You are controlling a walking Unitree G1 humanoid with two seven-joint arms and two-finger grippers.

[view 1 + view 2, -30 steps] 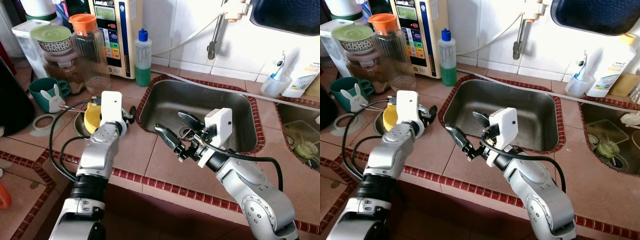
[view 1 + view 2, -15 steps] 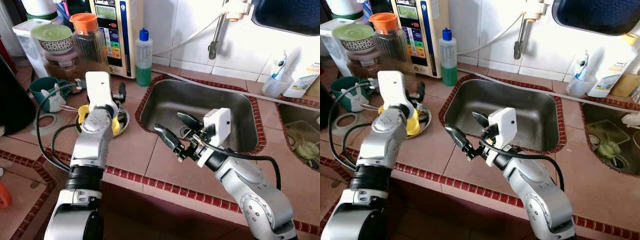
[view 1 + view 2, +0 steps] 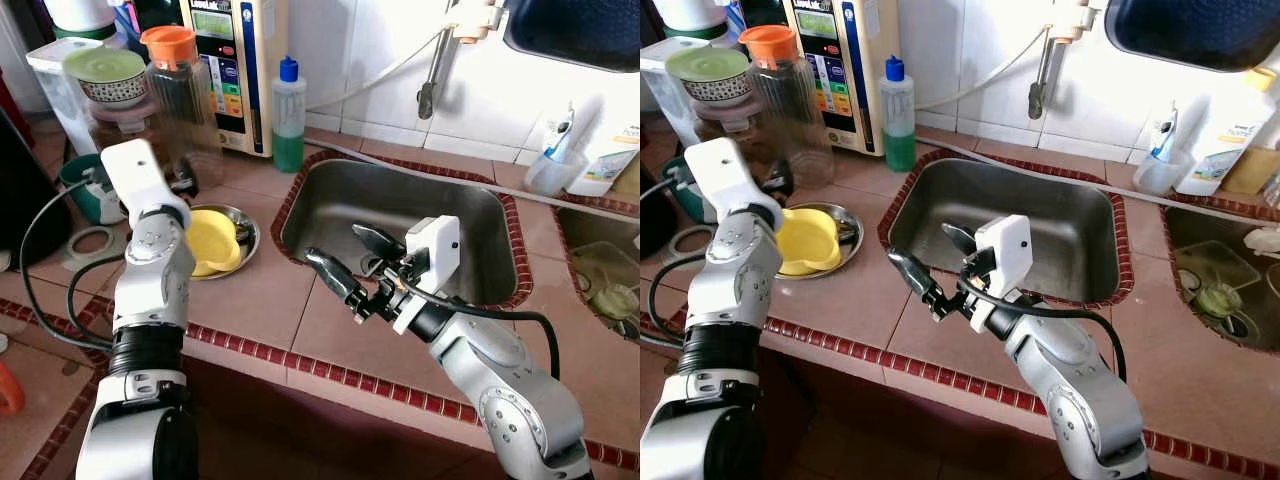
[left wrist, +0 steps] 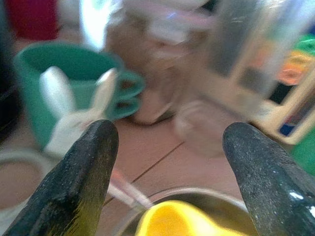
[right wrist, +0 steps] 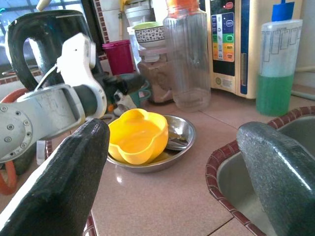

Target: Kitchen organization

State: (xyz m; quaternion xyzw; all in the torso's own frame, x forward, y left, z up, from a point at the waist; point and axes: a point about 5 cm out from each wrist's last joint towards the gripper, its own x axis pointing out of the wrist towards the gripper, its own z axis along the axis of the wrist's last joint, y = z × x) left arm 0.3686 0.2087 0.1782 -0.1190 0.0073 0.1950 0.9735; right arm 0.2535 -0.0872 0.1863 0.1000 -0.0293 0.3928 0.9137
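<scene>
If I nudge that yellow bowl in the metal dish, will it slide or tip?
The yellow bowl looks like thin plastic, so probably light. It sits tilted in the shiny metal dish, so a nudge would likely slide or rock it, perhaps shifting the dish too.

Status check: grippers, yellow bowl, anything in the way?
Both grippers open, empty: left gripper above yellow bowl, right gripper at sink edge. Bowl sits in steel dish. Teal mug, jars crowd behind.

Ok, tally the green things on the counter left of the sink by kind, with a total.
Teal mugs: 1
Bottles of green liquid: 1
Green-lidded bowls: 1
Total: 3
</scene>
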